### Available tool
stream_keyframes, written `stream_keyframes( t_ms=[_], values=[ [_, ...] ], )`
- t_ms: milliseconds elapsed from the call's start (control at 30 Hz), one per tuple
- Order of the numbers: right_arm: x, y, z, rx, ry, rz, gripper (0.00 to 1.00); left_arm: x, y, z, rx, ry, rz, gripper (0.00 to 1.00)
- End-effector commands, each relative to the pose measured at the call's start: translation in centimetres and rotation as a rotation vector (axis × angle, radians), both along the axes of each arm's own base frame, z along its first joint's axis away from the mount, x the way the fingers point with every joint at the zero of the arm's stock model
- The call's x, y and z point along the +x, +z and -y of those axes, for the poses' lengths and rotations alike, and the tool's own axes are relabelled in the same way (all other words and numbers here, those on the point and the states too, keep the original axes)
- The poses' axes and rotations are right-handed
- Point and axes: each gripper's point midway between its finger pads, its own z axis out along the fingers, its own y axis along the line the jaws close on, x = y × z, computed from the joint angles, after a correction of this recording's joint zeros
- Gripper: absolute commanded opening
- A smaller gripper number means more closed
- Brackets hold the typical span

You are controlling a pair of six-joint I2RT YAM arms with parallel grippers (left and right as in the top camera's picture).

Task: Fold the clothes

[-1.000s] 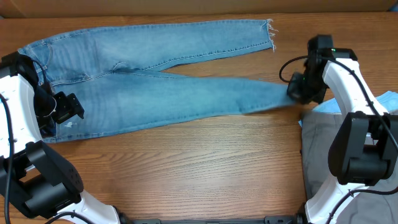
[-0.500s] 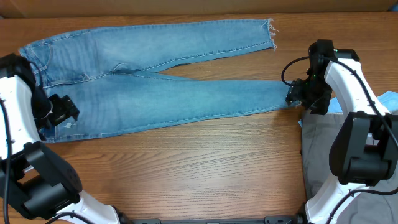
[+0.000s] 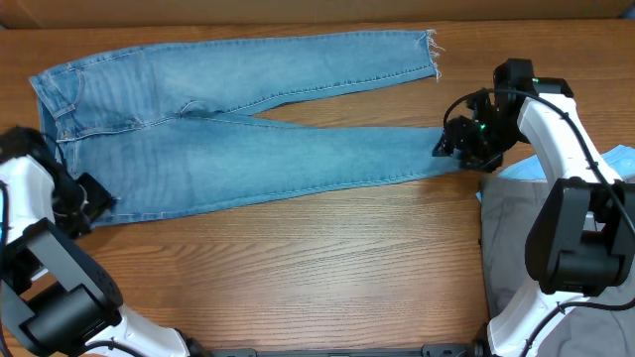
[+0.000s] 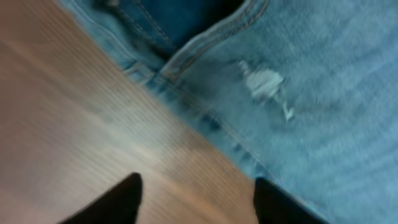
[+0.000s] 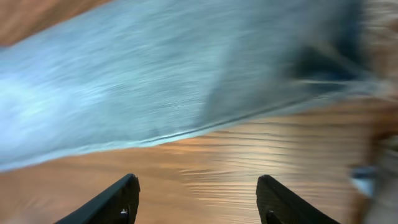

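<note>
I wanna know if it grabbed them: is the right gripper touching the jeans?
Apart. Right wrist view: the open right gripper hangs over bare table, jeans ahead of it.

The left arm (image 3: 28, 193) and right arm (image 3: 558, 134) wear rounded white shells over black joints, each with a bulky black base segment. Thin black cables (image 3: 462, 98) loop beside the right arm's wrist, and a small green light (image 3: 533, 80) glows there. The left gripper (image 4: 196, 199) ends in 2 black, blunt wedge-shaped fingertips (image 4: 121, 200).
</note>
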Motion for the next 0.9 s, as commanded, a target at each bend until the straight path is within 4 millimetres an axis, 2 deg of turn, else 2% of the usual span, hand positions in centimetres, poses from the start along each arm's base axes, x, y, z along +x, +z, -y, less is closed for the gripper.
stream_keyframes(
  t_ms=[0, 100, 267, 300, 367, 400, 433, 533, 600, 667, 800, 867],
  values=[
    [0.2, 3.2, -2.0, 0.131, 0.054, 0.096, 0.64, 0.7, -1.7, 1.1, -0.053, 0.0, 0.051, 0.68],
    [0.0, 4.8, -2.1, 0.137, 0.057, 0.131, 0.65, 1.1, -2.9, 0.9, -0.031, -0.001, 0.082, 0.73],
    [-0.2, 6.8, -2.2, 0.132, 0.061, 0.184, 0.65, 1.0, -5.0, 0.9, -0.023, -0.002, 0.093, 0.74],
    [-0.2, 7.0, -2.2, 0.131, 0.058, 0.19, 0.65, 1.0, -5.4, 0.9, -0.026, -0.001, 0.089, 0.72],
    [-0.2, 7.2, -2.2, 0.131, 0.058, 0.194, 0.65, 0.7, -6.2, 1.0, -0.031, 0.0, 0.069, 0.61],
    [-0.2, 7.2, -2.2, 0.131, 0.057, 0.194, 0.65, 0.4, -6.7, 0.9, -0.029, 0.001, 0.051, 0.55],
    [-0.2, 7.2, -2.2, 0.131, 0.054, 0.193, 0.64, 0.0, -7.1, 0.7, -0.025, 0.005, 0.028, 0.44],
    [-0.1, 7.2, -2.1, 0.126, 0.054, 0.196, 0.64, -2.2, -7.9, -0.1, -0.006, 0.071, -0.061, 0.04],
    [0.1, 6.9, -1.5, 0.09, 0.033, 0.191, 0.65, -4.8, -7.6, -1.3, 0.039, 0.225, -0.146, 0.04],
    [0.3, 6.2, -0.1, 0.006, -0.033, 0.169, 0.69, -7.2, -6.9, -2.6, 0.051, 0.357, -0.196, 0.04],
    [0.9, 5.4, 2.7, -0.147, -0.161, 0.146, 0.7, -10.9, -5.0, -5.5, 0.002, 0.517, -0.212, 0.04],
    [1.3, 5.4, 3.0, -0.161, -0.171, 0.163, 0.7, -11.9, -4.3, -6.5, -0.045, 0.587, -0.187, 0.04]
  ],
)
